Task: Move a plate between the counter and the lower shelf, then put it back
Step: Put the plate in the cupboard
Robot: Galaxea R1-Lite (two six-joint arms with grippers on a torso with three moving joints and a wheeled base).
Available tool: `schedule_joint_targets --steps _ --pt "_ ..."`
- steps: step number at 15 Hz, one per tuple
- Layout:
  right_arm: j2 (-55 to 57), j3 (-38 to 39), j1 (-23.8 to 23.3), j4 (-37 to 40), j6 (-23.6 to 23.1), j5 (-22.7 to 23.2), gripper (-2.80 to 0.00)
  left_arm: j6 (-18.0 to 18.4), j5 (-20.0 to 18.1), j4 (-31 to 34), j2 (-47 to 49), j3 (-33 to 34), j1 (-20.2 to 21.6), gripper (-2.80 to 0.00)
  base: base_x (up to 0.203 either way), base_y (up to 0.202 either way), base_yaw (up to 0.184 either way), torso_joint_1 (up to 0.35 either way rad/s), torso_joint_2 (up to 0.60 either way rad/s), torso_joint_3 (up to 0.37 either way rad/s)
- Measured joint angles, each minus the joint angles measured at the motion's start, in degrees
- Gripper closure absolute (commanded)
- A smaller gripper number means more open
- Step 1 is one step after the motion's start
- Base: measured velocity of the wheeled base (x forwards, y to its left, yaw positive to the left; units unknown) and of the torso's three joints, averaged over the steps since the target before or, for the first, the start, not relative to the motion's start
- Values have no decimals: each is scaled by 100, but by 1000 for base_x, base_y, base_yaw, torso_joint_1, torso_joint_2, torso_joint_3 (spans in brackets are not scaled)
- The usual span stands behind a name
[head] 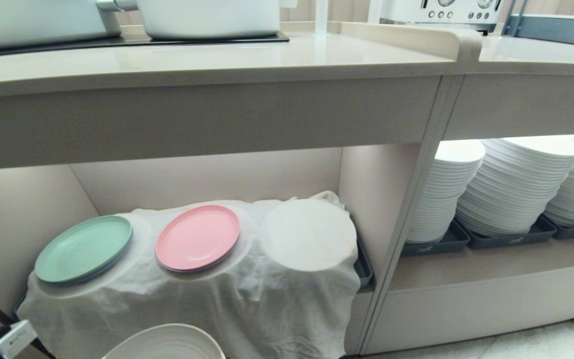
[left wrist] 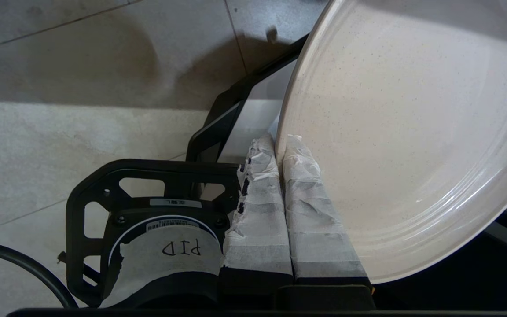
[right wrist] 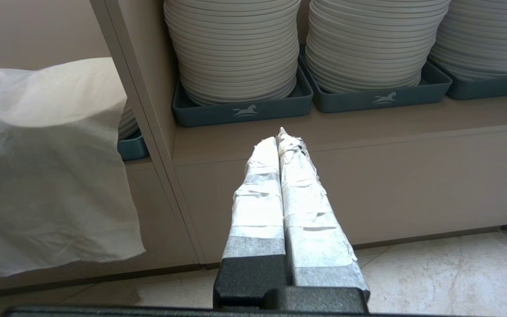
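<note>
Head view. The counter [head: 207, 62] runs across the top; white pots [head: 207, 17] sit on its black hob panel [head: 127, 41], and a raised ridge [head: 416, 42] closes its right end. Below, the lower shelf [head: 207, 179] is a lit recess with a white cloth [head: 217, 304] draped over what stands inside. On the cloth: a mint-green plate [head: 83, 249] toward the left wall, a pink plate [head: 198, 238] in the middle, and a round cloth-covered hump [head: 312, 234] by the right wall. The plate [head: 165, 343], cream-beige, shows only as an arc at the bottom edge, in front of the shelf and the hanging cloth. To the right, a wider recess holds stacks of white plates [head: 516, 184] in grey trays [head: 511, 239].

Left wrist view. The left gripper [left wrist: 280, 149] has its taped fingers [left wrist: 258, 211] pressed together on the plate's rim; the plate is held roughly flat, face up, over tiled floor [left wrist: 82, 88].

Right wrist view. The right gripper [right wrist: 280, 138] hangs low before the wider recess, taped fingers [right wrist: 258, 198] together, nothing between them.
</note>
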Motion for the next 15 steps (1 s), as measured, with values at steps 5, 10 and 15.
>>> schedule_joint_targets --steps 5,10,15 --pt "0 0 -2 0 0 -1 0 2 2 -11 -9 -5 0 0 0 0 0 0 0 0" --pt "0 0 -2 0 -2 -4 0 -48 0 -21 -5 5 -28 0 0 0 0 0 0 0" --pt "0 0 -2 0 0 -1 0 -38 43 -27 -2 -37 0 0 0 0 0 0 0 0"
